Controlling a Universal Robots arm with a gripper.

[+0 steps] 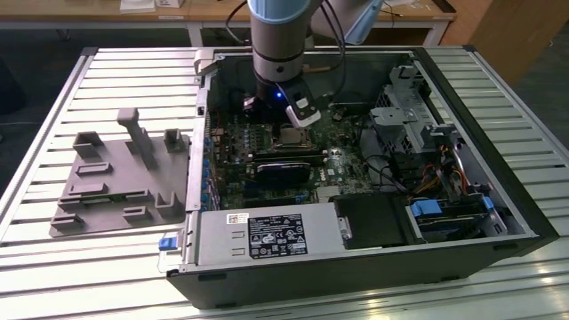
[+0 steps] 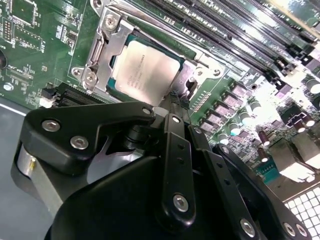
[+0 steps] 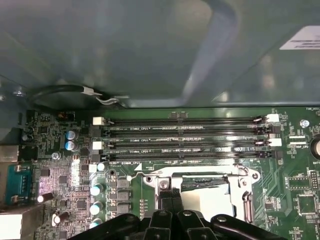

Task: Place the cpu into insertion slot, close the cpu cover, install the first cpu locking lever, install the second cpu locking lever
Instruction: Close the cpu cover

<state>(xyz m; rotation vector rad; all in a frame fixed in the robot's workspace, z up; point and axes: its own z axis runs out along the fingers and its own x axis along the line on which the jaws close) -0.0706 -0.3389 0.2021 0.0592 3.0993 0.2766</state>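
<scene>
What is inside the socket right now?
The cpu sits in the socket, its silver top showing through the cut-out of the cover. The gripper hides part of one edge, and the contacts beneath the cpu cannot be seen.

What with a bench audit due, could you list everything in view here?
table: one, silver slats, under everything
computer case: one, black, lying open on the table
fixture: one, grey, on the table at the exterior view's left of the case
motherboard: one, green, inside the case
memory slots: more than four, black, beside the cpu
cpu: one, silver-beige, on the motherboard
cpu cover: one, silvery, framing the cpu
card: one, black, near the cpu
labelled box: one, silver, at the case's near edge
arm: one, grey-blue, reaching into the case
gripper: one, black, fingers shut, at the cover's edge
</scene>
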